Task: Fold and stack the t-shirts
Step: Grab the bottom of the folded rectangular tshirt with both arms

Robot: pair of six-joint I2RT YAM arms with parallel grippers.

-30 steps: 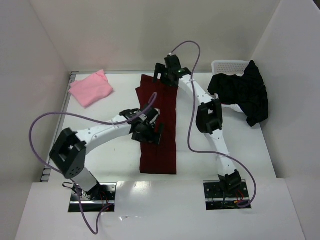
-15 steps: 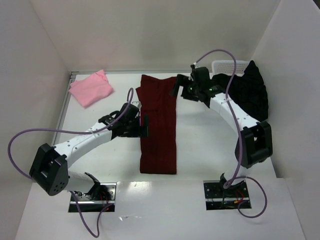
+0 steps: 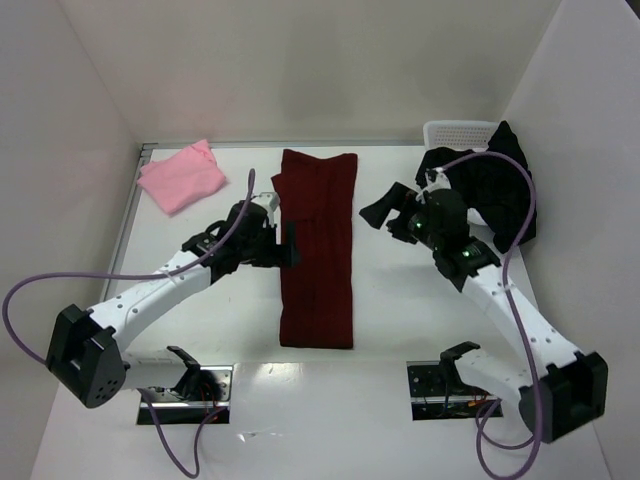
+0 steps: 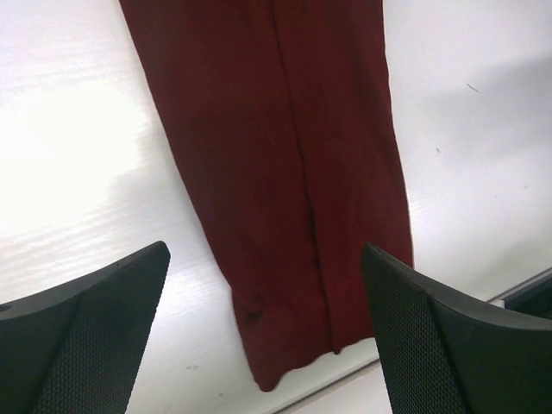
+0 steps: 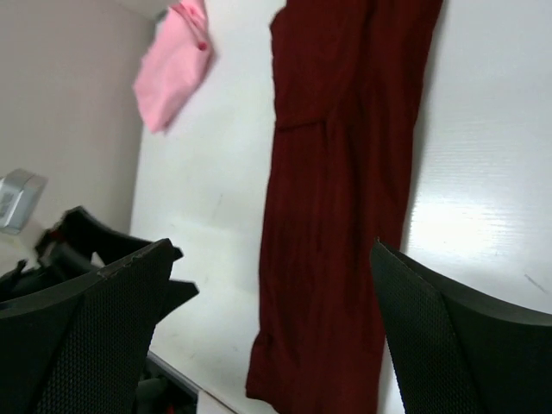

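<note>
The dark maroon t-shirt (image 3: 318, 250) lies folded into a long narrow strip down the middle of the table; it shows in the left wrist view (image 4: 285, 172) and the right wrist view (image 5: 345, 198). The light pink t-shirt (image 3: 182, 177) lies folded at the far left, also in the right wrist view (image 5: 177, 65). The black t-shirt (image 3: 490, 195) lies bunched at the far right. My left gripper (image 3: 290, 245) is open and empty at the strip's left edge. My right gripper (image 3: 382, 212) is open and empty, right of the strip.
A white mesh basket (image 3: 458, 132) stands at the far right corner, partly under the black shirt. White walls close in the table on the left, back and right. The arm bases (image 3: 185, 385) sit at the near edge.
Both grippers have let go of the maroon shirt and drawn away from it. The right arm swung from the strip's far end back to the right; the left moved off its left edge.
</note>
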